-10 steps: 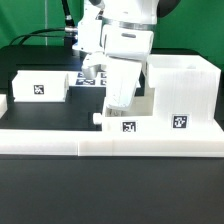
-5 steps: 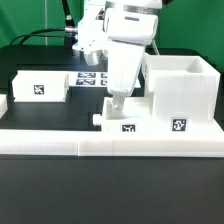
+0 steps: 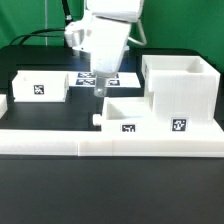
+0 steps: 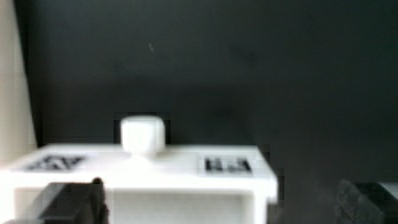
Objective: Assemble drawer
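Note:
The drawer's large white casing [image 3: 182, 84] stands at the exterior view's right, open at the top. One small white tray [image 3: 128, 113], with a tag and a small knob, sits against the casing's left side by the border wall. It also shows in the wrist view [image 4: 143, 176] with its knob [image 4: 143, 135]. The second tray [image 3: 40, 87] lies at the exterior view's left. My gripper [image 3: 100, 88] hangs above the table behind the near tray, apart from it. In the wrist view the gripper [image 4: 222, 205] is open and empty, with dark fingers [image 4: 75, 200] on either side.
A long low white border wall [image 3: 110, 142] runs along the front. The marker board [image 3: 90, 78] lies flat behind my gripper. Black table surface lies between the left tray and the near tray.
My gripper has risen and moved toward the exterior view's left, away from the near tray beside the casing. The tray stays where it was.

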You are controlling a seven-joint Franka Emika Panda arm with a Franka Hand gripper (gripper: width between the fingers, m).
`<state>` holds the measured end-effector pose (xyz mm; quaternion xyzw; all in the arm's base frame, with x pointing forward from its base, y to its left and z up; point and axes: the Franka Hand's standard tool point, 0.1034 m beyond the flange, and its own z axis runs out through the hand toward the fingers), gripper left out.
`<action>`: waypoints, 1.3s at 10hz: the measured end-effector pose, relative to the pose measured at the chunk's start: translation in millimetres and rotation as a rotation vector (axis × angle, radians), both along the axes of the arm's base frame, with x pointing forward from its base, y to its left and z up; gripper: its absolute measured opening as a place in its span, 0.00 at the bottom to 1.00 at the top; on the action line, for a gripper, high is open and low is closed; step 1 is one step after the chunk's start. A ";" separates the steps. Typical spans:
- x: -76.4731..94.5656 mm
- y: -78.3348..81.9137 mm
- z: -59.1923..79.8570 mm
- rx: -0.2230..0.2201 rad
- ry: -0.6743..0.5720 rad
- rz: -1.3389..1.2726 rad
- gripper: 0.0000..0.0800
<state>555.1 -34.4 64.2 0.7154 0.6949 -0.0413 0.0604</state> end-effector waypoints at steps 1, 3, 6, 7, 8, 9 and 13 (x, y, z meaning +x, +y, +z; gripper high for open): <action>0.2 -0.9 0.2 0.003 -0.002 -0.005 0.81; -0.1 -1.8 -0.2 0.002 -0.001 -0.006 0.81; 9.5 -28.4 -11.8 0.070 0.029 0.151 0.81; 13.9 -30.2 -13.9 0.102 0.021 0.183 0.81; 14.2 -33.6 -16.5 0.131 0.031 0.203 0.81; 16.9 -32.8 -20.5 0.147 0.036 0.218 0.81; 11.4 -48.7 -31.3 0.273 0.119 0.196 0.81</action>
